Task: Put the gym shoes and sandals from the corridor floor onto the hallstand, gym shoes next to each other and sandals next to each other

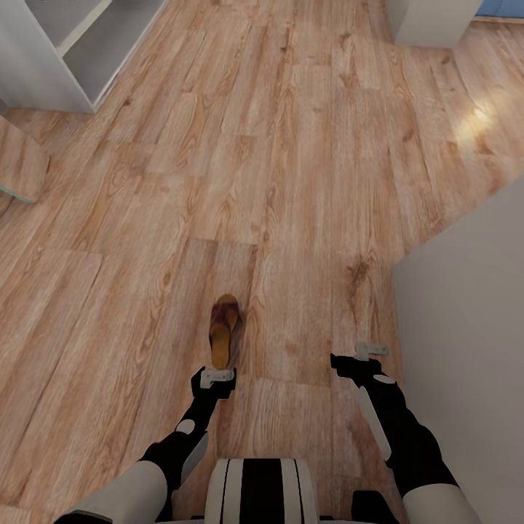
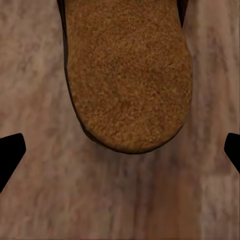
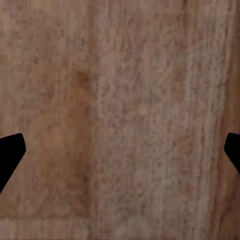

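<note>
One brown sandal lies on the wood-plank corridor floor, toe strap pointing away from me. My left gripper hovers just behind its heel and is open. In the left wrist view the tan footbed of the sandal sits ahead of the open gripper, whose dark fingertips stand wide apart at the picture's edges. My right gripper hangs open over bare floor, to the right of the sandal. The other sandal and both gym shoes are out of view.
A light grey unit with open shelves stands at the far left; whether it is the hallstand I cannot tell. A white unit stands at the far right. A pale wall runs close along my right arm. A wood-toned panel juts in at the left edge.
</note>
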### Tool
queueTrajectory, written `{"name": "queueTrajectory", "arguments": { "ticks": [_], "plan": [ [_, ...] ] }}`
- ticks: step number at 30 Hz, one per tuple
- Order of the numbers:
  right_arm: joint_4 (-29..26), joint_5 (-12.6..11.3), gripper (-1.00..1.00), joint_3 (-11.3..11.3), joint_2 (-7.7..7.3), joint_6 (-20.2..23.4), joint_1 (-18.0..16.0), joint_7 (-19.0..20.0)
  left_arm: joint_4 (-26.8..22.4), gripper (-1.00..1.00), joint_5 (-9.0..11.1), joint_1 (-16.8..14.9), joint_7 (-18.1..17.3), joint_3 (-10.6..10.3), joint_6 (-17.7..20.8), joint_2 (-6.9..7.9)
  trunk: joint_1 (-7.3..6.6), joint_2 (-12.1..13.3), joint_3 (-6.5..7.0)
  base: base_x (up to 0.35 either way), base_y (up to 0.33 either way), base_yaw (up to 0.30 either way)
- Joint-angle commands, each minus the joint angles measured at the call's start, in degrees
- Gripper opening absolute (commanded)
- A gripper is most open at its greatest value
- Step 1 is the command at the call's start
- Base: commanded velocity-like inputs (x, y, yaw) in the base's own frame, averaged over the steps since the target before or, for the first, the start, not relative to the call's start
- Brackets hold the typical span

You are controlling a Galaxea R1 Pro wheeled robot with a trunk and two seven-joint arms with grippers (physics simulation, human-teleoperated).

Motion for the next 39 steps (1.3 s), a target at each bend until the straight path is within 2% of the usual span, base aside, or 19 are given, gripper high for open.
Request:
{"name": "queueTrajectory", "arguments": {
  "ticks": [1, 13, 36, 37, 39],
  "plan": [
    [-0.07, -0.45, 1.00, -0.03, 0.03, 0.22, -0.01, -0.32, 0.05, 1.00, 0.18, -0.03, 0.30, -0.40, -0.19, 0.03, 0.01, -0.01, -0.03, 0.070, 0.000, 0.000],
    [-0.07, -0.45, 1.00, -0.03, 0.03, 0.24, -0.01, -0.32, 0.05, 1.00, 0.20, -0.03, 0.30, -0.40, -0.19, 0.03, 0.01, -0.01, -0.03, 0.082, 0.000, 0.000],
    [-0.07, -0.45, 1.00, -0.03, 0.03, 0.27, -0.01, -0.32, 0.05, 1.00, 0.26, -0.03, 0.56, -0.27, -0.19, 0.05, 0.01, -0.01, -0.03, 0.004, 0.000, 0.000],
    [-0.07, -0.45, 1.00, -0.03, 0.03, 0.27, -0.01, -0.32, 0.05, -1.00, 0.29, -0.03, 0.59, -0.23, -0.19, 0.07, 0.01, -0.01, -0.03, 0.000, 0.000, 0.000],
    [-0.07, -0.45, 1.00, -0.03, 0.03, 0.24, -0.01, -0.32, 0.05, -1.00, 0.33, -0.03, 0.63, -0.18, -0.19, 0.10, 0.01, -0.01, -0.03, 0.000, 0.000, 0.000]
  ]
}}
